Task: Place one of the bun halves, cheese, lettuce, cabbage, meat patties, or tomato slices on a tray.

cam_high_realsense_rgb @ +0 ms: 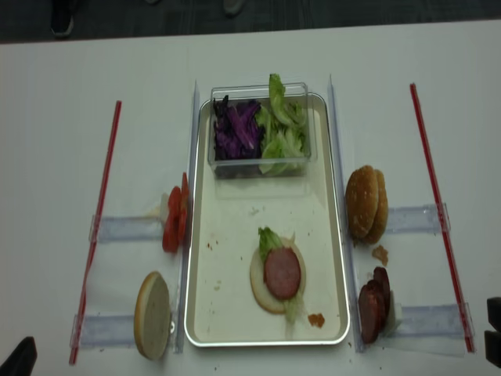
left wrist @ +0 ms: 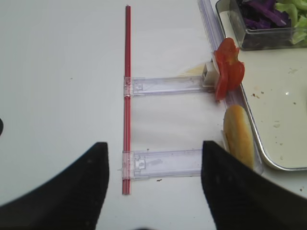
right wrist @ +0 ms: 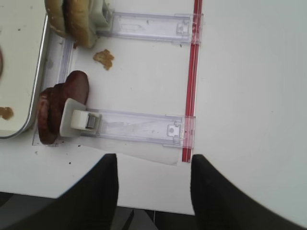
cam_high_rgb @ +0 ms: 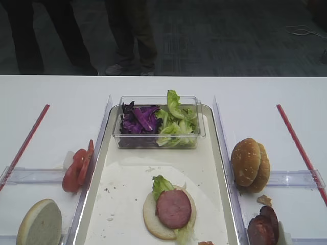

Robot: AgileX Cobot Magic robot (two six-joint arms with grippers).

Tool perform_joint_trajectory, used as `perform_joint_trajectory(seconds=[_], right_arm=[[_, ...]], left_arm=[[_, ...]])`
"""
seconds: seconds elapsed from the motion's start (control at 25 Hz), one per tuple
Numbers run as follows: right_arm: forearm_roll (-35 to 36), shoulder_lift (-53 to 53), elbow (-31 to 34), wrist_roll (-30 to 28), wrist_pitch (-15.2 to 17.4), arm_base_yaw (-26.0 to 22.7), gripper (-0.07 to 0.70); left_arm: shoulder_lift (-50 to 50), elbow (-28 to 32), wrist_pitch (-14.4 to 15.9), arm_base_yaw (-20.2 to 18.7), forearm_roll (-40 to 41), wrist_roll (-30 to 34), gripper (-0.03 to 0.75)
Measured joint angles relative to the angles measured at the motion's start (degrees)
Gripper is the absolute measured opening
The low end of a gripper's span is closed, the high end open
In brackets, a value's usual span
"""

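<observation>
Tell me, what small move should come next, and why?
Probably the left end effector, open and empty, should move toward the tomato slices in the left holder. The stack on the tray already shows a bun half, lettuce and a meat patty, but no tomato.

patty [cam_high_rgb: 173,208] on bun [cam_high_rgb: 153,220] – near half of tray [cam_high_rgb: 127,178]

White table [cam_high_rgb: 51,92] before dark floor [cam_high_rgb: 230,35], people's legs [cam_high_rgb: 127,35] standing
</observation>
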Motion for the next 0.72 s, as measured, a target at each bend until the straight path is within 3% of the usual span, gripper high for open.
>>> perform_joint_trajectory(seconds=[0.72], right_arm=[[-0.1, -15.8, 0.0, -0.1, 1.1, 0.0, 0.399]], left_arm=[[0.0, 0.0, 0.0, 0.0, 0.0, 0.0, 0.400]])
